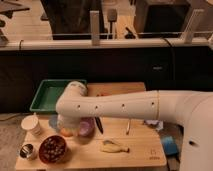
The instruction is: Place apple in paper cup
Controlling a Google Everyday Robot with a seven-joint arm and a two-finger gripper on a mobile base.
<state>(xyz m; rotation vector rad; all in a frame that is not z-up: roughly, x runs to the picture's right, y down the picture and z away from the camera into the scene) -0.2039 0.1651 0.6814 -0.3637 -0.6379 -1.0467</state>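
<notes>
While the white arm is reaching across the wooden table from the right, the gripper is hanging low just in front of the green tray, mostly hiding behind its wrist, so I can't tell if it's wide, narrow or holding anything. The apple is peeking out orange right under it, just beside the purple bowl, and the paper cup is sitting upright near the table's left edge, apart from both

- White robot arm spans the wooden table from the right, roofing the middle.
- Gripper hangs just left of the purple bowl; narrow gap to the short white paper cup.
- Table lies bare right of the pale elongated banana-like item.
</notes>
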